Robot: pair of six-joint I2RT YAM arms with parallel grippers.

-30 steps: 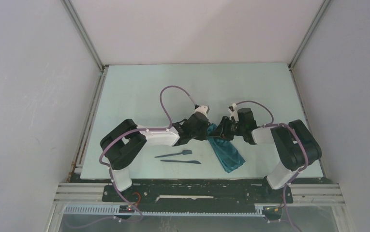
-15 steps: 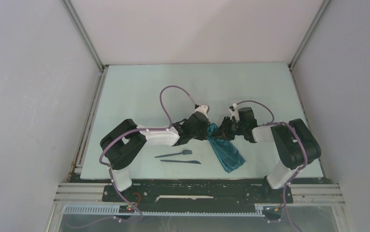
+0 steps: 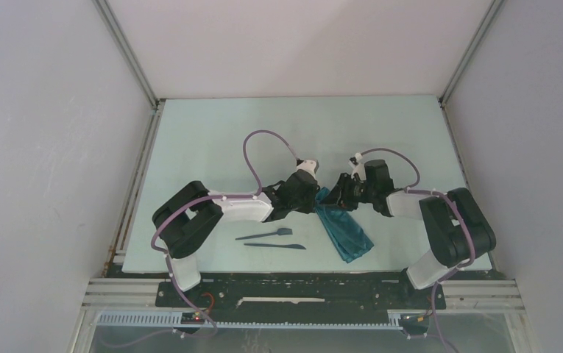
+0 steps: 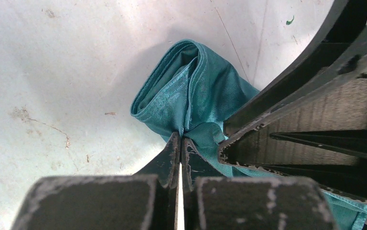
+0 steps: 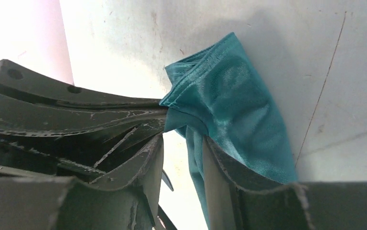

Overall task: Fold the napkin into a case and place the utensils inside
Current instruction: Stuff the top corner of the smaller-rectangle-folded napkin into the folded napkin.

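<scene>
Napkin [image 3: 346, 229] edge pinched in left claw [image 4: 180, 139]; right claw [image 5: 183, 139] astride, grip unclear.

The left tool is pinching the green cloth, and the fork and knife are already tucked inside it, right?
Not quite. The left tool does pinch the napkin, but the top view shows the utensils lying on the table beside it, not inside.
</scene>
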